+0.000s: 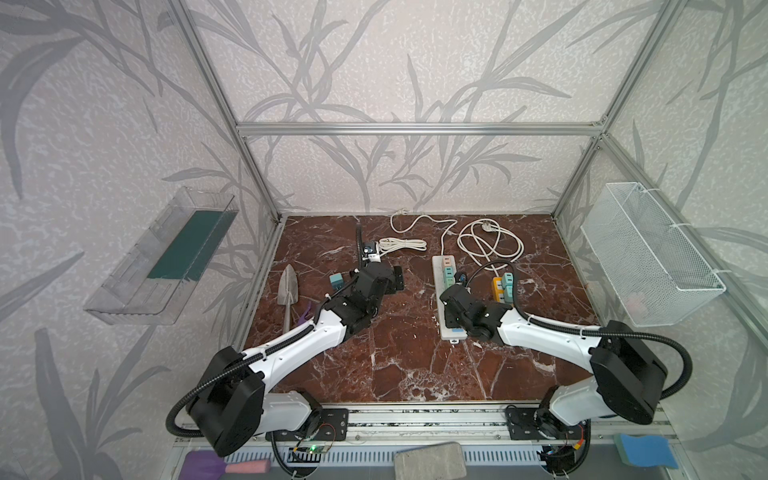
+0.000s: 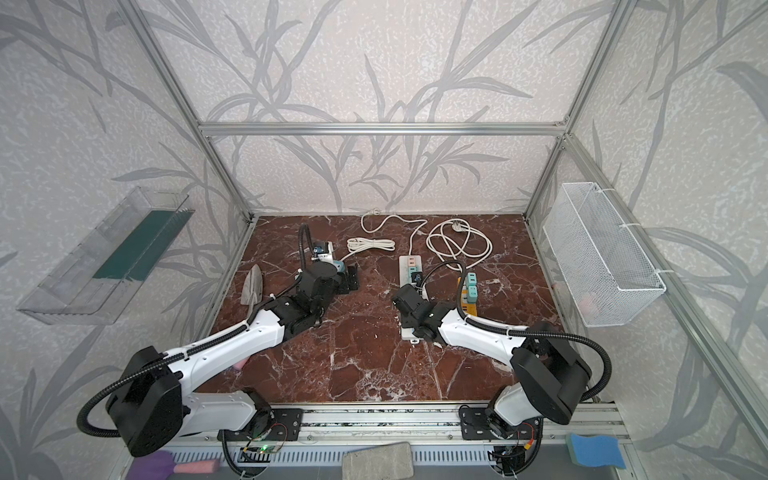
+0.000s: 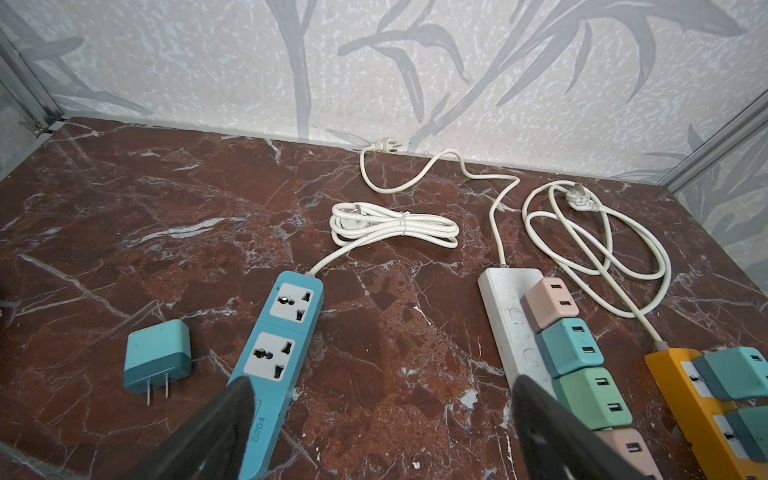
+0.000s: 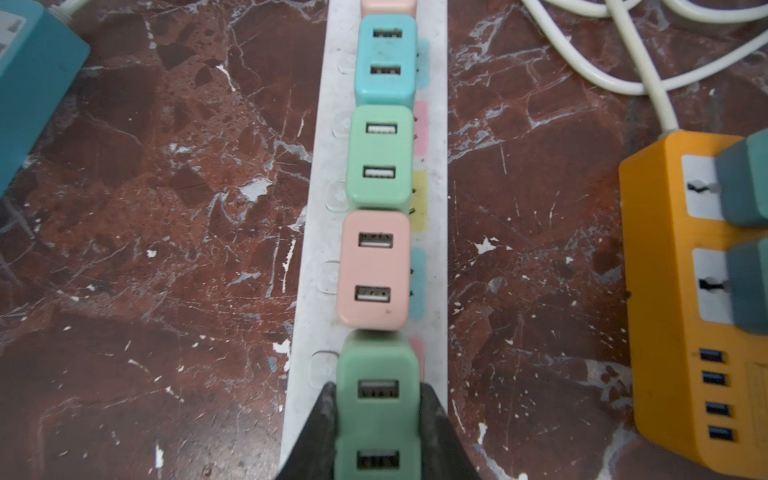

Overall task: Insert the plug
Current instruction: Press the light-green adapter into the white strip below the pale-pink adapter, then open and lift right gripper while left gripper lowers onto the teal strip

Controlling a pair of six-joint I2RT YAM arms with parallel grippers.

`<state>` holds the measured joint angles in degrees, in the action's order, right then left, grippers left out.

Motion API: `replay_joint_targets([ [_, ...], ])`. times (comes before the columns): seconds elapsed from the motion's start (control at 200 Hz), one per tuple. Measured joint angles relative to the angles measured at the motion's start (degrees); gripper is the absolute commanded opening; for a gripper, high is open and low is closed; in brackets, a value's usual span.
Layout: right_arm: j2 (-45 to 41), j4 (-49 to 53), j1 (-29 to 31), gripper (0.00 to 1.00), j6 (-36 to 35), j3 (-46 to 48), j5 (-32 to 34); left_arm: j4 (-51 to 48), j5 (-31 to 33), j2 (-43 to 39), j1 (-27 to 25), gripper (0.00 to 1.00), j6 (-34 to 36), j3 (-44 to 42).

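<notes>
Right tool (image 4: 377,409) pinched a green plug (image 4: 376,370) on the white strip (image 4: 311,249); left tool (image 3: 382,384) hung spread over the counter (image 1: 395,357).
The green plug stood nearest in a row of plugs on the white strip; its prongs were hidden, so how deep it sat could not be told. The left tool's jaws gaped wide by the blue strip (image 3: 286,332), with a loose blue plug (image 3: 158,357) lying just beside it. The orange strip (image 4: 665,374) was cut off at the edge. Farther off, white cords (image 3: 395,226) sprawled over the red marble up to the leaf-patterned wall (image 1: 415,83).
</notes>
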<state>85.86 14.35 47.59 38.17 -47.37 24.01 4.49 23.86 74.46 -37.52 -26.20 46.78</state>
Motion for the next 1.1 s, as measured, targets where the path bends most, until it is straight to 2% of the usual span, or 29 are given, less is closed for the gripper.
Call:
replay_joint_targets([
  [0.6,9.86,-1.95,1.33,0.00,8.09,-6.56,7.43,-0.20,-0.02,0.00,0.59,0.96,-0.55,0.00],
  [0.73,10.73,-2.34,0.81,0.00,7.72,-7.28,8.37,-0.20,-0.02,0.00,0.92,0.96,-0.66,0.00],
  [0.845,11.08,-2.71,-2.16,0.00,5.05,-8.17,6.88,-0.20,-0.04,0.00,1.20,0.96,-0.72,0.00],
  [0.96,10.86,-3.21,-5.79,0.13,2.03,-8.28,4.85,-0.20,-0.04,-0.02,1.57,0.96,-0.83,0.00],
  [1.1,10.25,-3.37,-7.72,0.43,-2.14,-8.28,2.73,-0.20,-0.13,-0.07,2.08,0.96,-0.87,0.00],
])
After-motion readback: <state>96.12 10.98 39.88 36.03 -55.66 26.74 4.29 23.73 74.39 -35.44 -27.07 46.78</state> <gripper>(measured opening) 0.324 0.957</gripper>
